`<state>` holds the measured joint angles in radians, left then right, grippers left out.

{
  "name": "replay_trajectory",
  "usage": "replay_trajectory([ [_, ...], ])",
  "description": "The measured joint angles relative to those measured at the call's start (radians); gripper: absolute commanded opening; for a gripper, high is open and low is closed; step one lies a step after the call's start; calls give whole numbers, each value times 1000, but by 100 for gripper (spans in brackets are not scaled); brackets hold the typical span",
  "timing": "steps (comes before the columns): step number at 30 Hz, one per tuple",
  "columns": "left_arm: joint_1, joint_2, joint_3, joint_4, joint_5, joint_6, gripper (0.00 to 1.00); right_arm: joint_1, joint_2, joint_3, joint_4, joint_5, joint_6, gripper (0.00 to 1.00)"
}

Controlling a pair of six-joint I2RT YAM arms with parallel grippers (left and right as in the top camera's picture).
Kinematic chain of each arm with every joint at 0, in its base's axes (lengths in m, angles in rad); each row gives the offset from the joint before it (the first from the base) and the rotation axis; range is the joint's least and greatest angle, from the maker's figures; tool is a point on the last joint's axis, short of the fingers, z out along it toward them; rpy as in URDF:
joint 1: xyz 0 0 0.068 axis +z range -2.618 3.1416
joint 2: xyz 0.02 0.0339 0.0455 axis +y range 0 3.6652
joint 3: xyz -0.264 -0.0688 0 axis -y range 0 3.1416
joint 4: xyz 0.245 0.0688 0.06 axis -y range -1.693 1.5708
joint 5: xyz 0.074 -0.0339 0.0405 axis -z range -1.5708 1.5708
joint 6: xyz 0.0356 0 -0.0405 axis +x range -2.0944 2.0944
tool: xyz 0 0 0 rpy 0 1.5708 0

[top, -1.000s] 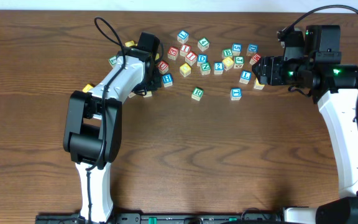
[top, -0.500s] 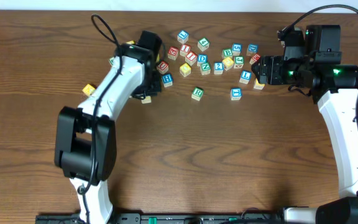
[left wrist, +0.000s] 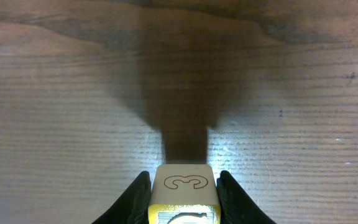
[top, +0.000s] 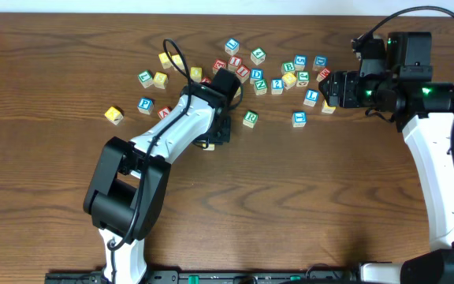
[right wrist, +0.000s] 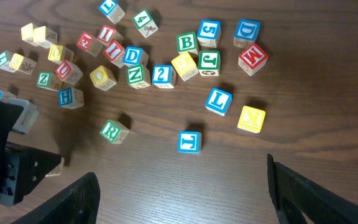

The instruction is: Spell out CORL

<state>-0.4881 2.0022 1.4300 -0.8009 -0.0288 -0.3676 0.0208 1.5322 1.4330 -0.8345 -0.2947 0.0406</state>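
Observation:
My left gripper [left wrist: 183, 198] is shut on a wooden letter block [left wrist: 182, 182] with a yellow front face and a dark outlined character on top. It holds the block just above bare wood. In the overhead view this gripper [top: 215, 134] is in front of the block pile. A green R block [top: 250, 118] lies just to its right. A blue L block [top: 311, 96] and a yellow O block [top: 235, 87] lie in the pile. My right gripper [right wrist: 185, 186] is open and empty, above the table near the blue L block [right wrist: 218, 101].
Several loose letter blocks are scattered along the back of the table [top: 274, 205], with a small group at the back left [top: 152, 79] and a yellow one [top: 114, 115] further left. A blue block [top: 299, 118] lies alone near the R.
My left arm has swung from the back-left blocks toward the table's middle, carrying the yellow-faced block. The right arm has not moved.

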Motion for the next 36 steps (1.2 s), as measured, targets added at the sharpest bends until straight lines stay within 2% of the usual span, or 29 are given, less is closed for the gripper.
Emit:
replay_trajectory([
  [5, 0, 0, -18, 50, 30, 45, 23, 0, 0, -15, 2, 3, 0, 83],
  [8, 0, 0, -18, 54, 38, 59, 23, 0, 0, -15, 3, 3, -2, 99],
  [10, 0, 0, -18, 55, 42, 62, 28, 0, 0, -15, 4, 2, 0, 99],
  [14, 0, 0, -18, 55, 46, 66, 29, 0, 0, -15, 6, 2, 0, 99],
  [16, 0, 0, -18, 55, 47, 70, 41, 0, 0, -15, 8, 2, 0, 99],
  [17, 0, 0, -18, 55, 48, 75, 42, 0, 0, -15, 8, 2, 0, 99],
  [33, 0, 0, -18, 62, 49, 72, 43, 0, 0, -15, 8, 3, 16, 96],
  [36, 1, 0, -18, 61, 49, 72, 43, 4, 0, -15, 8, 19, 35, 99],
])
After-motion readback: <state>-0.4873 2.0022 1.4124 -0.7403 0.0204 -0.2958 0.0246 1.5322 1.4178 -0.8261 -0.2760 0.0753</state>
